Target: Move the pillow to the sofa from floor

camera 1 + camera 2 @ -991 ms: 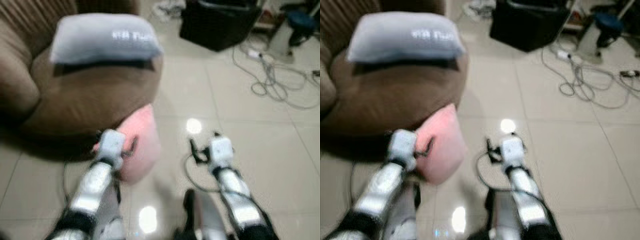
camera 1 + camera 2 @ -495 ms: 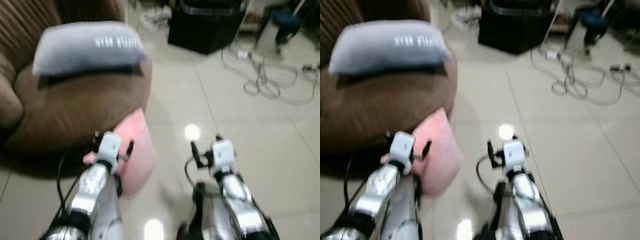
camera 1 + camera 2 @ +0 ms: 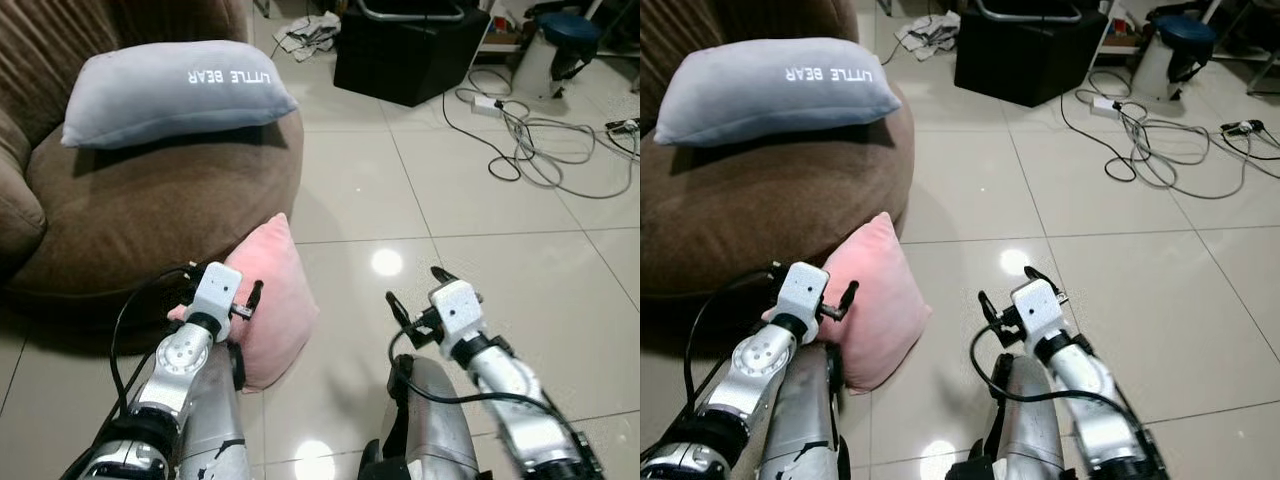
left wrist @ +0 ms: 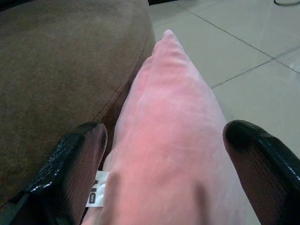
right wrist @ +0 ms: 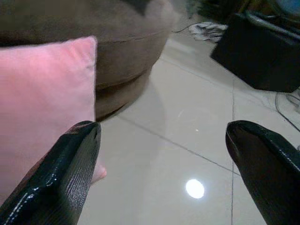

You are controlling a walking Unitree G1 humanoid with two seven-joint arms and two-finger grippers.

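**Pink pillow on the tiles, propped against the sofa**

Brown sofa [image 3: 150,210] on the left carries a grey pillow [image 3: 175,92] printed LITTLE BEAR. Against the sofa's base the pink pillow [image 3: 275,300] stands on edge on the tiled floor [image 3: 470,240]. The left gripper [image 4: 164,154] hangs just above it, fingers spread wide to either side. To the right, the right gripper [image 3: 415,295] hovers over bare tile, fingers apart and empty. Beyond lie a black box [image 3: 410,50] and loose cables [image 3: 530,150].
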